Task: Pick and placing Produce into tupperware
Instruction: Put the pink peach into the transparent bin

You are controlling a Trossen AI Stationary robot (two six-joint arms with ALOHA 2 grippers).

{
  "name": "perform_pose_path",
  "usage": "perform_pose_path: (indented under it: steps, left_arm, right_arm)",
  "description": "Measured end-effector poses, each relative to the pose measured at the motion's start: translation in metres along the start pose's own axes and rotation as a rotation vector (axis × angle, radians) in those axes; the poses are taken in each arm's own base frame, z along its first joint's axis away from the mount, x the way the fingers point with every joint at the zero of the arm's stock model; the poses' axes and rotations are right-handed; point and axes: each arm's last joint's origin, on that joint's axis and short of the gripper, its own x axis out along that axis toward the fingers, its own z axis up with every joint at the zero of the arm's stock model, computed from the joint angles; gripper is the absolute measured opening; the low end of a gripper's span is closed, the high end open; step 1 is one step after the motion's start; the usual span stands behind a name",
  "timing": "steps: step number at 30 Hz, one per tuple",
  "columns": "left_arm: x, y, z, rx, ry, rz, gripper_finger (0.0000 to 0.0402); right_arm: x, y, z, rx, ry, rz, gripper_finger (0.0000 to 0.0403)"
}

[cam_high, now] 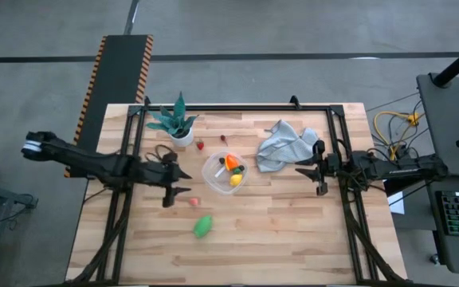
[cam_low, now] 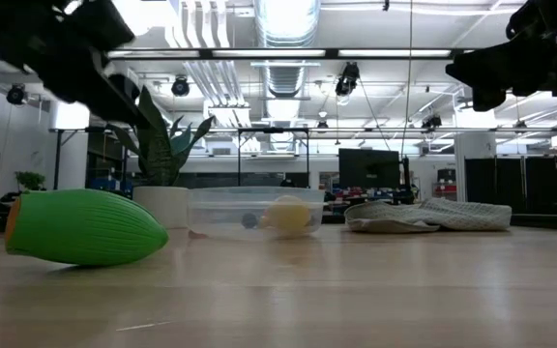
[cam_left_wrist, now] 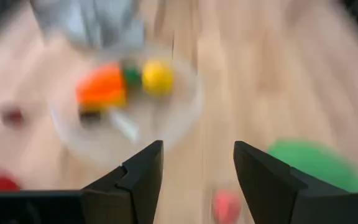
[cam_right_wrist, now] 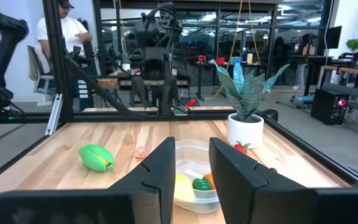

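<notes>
High view. Wooden table (cam_high: 293, 239), slatted, with a dark frame. Tupperware (cam_high: 225, 173) near the table's centre, holding an orange piece (cam_high: 231, 163), a yellow piece (cam_high: 235, 180) and a small green piece between them. Loose produce on the table: green piece (cam_high: 203, 226) on the near side of the tub; pink piece (cam_high: 193, 202) to the tub's near left; red piece (cam_high: 200, 145) and dark piece (cam_high: 223, 139) on its far side. Teal-leaved plant (cam_high: 178, 123) in a white pot at far left. Grey-blue cloth (cam_high: 284, 143) crumpled to the right of the tub. Left claw (cam_high: 175, 183) just left of the tub, beside the pink piece. Right claw (cam_high: 313, 170) at the right, next to the cloth, well apart from the tub.

Low view. Green piece (cam_low: 83, 227) lying on its side at near left; tub (cam_low: 255, 213) behind it with the yellow piece inside; plant pot (cam_low: 162, 206) to its left; cloth (cam_low: 428, 215) at right.

Left wrist view. Left claw (cam_left_wrist: 197, 180) released, nothing between its fingers; tub (cam_left_wrist: 126, 102), pink piece (cam_left_wrist: 227, 203) and green piece (cam_left_wrist: 316, 165) ahead, blurred.

Right wrist view. Right claw (cam_right_wrist: 192, 171) mostly shut and empty; tub (cam_right_wrist: 193, 177) ahead; a person (cam_right_wrist: 64, 37) stands beyond the table.
</notes>
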Motion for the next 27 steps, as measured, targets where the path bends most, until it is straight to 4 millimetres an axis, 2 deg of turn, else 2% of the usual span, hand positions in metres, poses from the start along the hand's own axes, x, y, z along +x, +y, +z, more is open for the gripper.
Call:
perform_pose_path:
  steps: [3,6,16,27]
  left_arm:
    - [0.016,-0.003,0.000,-0.051,0.107,0.030,0.0182]
    - [0.030,-0.005,-0.008,-0.065,0.256,0.029,0.0182]
    - [0.052,-0.022,0.000,-0.074,0.425,-0.084,0.0182]
    - [0.076,-0.028,-0.013,-0.088,0.588,-0.034,0.0182]
  right_arm:
    - [0.000,0.000,0.000,0.000,0.001,0.000,0.0087]
    - [0.000,0.000,0.000,0.000,0.002,0.001,0.0082]
    - [0.000,0.000,0.000,0.000,0.003,0.001,0.0086]
    - [0.000,0.000,0.000,0.003,0.005,0.001,0.0081]
